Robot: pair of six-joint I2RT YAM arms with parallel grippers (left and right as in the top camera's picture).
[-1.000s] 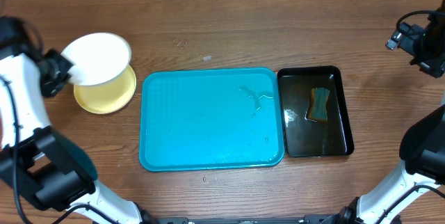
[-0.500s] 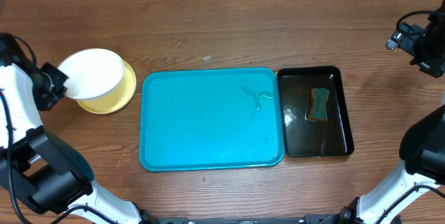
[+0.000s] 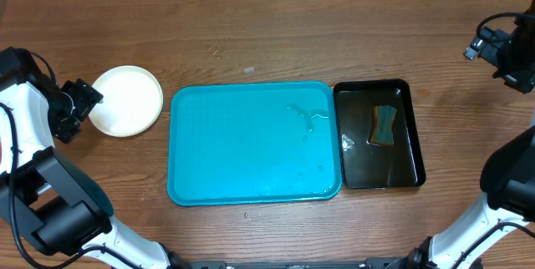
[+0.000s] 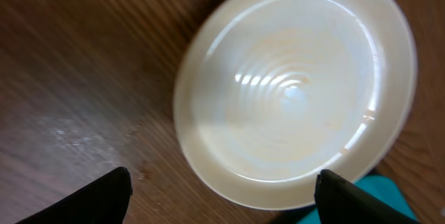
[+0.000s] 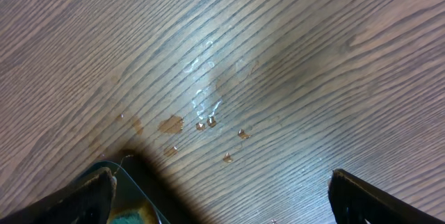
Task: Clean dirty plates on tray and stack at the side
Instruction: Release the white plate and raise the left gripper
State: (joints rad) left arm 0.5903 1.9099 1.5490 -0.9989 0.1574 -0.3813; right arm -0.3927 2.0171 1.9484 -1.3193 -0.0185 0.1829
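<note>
The plates [image 3: 126,101] are stacked on the table [image 3: 251,35], just left of the tray [image 3: 255,142]. The left gripper [image 3: 84,102] is seen spread wide beside them, nothing gripped. The right gripper [image 5: 221,182] is spread fully, empty, over the wetted table.

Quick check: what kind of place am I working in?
Likely a lab tabletop dishwashing mock-up, not a kitchen: bare wooden table, turquoise tray, black tray holding a sponge, white plate alongside.

Other plates prob. hidden under top plate [image 3: 126,100].
</note>
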